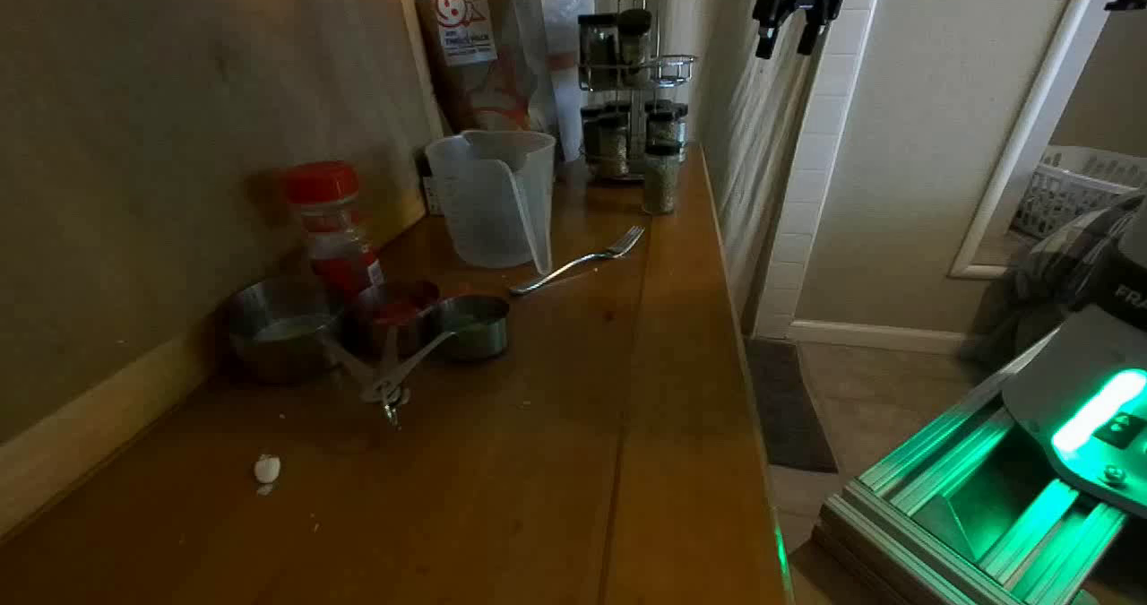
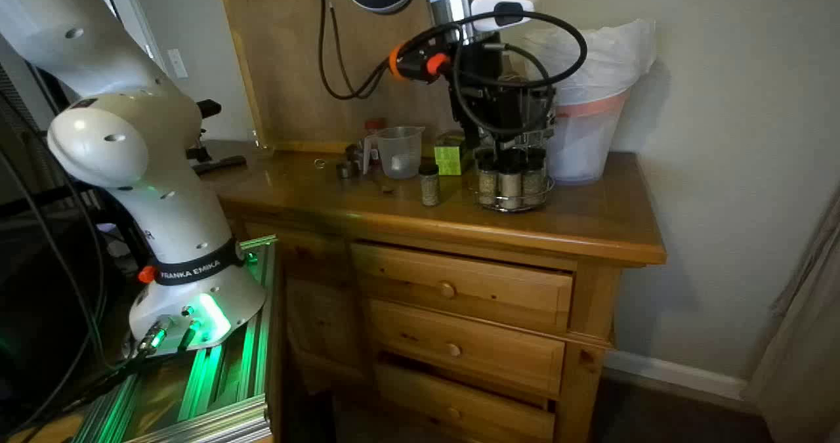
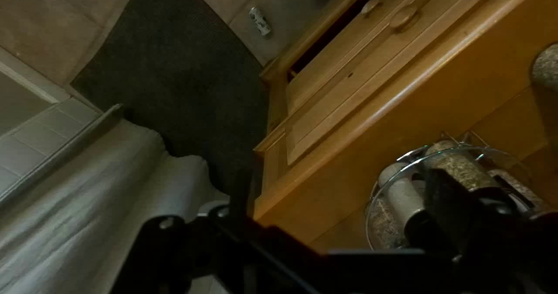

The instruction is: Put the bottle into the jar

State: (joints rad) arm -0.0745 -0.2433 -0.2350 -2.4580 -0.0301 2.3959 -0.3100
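Observation:
The bottle (image 1: 345, 255), squat and clear with a red cap and a red label, stands upright against the back wall behind the metal measuring cups. It also shows in an exterior view (image 2: 374, 128), mostly hidden behind the jar's handle. The translucent jar (image 1: 484, 202) stands upright beside it and also shows in an exterior view (image 2: 399, 147); a whitish patch shows low in it. My gripper (image 1: 786, 47) is open and empty, high up and apart from both. In the wrist view my gripper's fingers (image 3: 340, 185) are spread above the table's edge and the spice rack. Bottle and jar are outside the wrist view.
A wire spice rack (image 2: 512, 200) with several dark-topped shakers stands under my gripper. A single shaker (image 2: 429, 186) stands beside it. A fork (image 1: 578, 262) lies by the jar. Measuring cups (image 1: 287, 327) stand before the bottle. A green box (image 2: 449, 157) and a bin (image 2: 584, 144) stand behind.

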